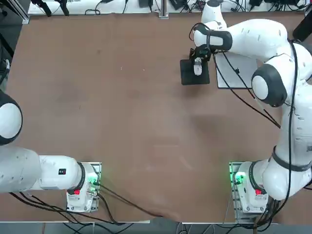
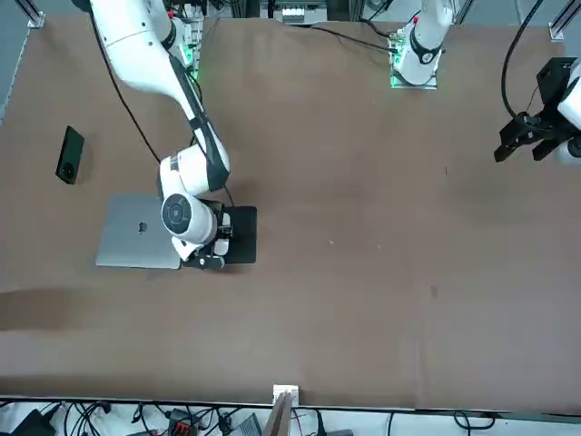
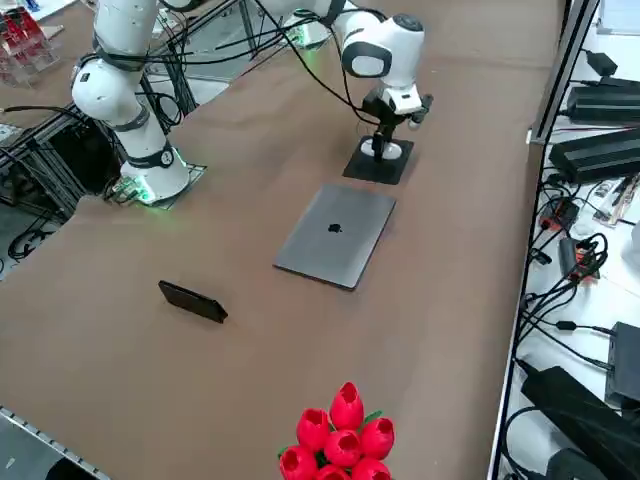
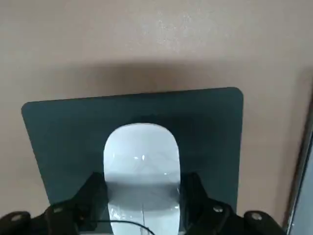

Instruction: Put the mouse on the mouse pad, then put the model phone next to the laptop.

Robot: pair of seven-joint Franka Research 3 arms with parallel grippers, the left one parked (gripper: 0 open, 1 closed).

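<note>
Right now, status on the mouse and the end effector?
Right end effector down over the mouse pad, fingers clasping the mouse. Model phone stands apart from laptop. Nothing in the way.

**Mouse on the pad, phone standing apart from the laptop**

The mouse [image 4: 142, 171] is a small, smooth white oval, glossy on top. It sits flat on the mouse pad [image 4: 63, 132], roughly in the middle, with dark mat showing around it.

The mouse pad [image 1: 187, 75] is a flat black, nearly square mat lying on the brown table, just beside the laptop [image 3: 335, 235] with a narrow gap between them.

The laptop is closed, silver-grey and rectangular, with a dark apple logo in the centre of its lid. It lies flat.

The phone [image 3: 193, 301] is a slim dark rectangle with a round ring at one end, standing on its long edge on the table well apart from the laptop.
</note>
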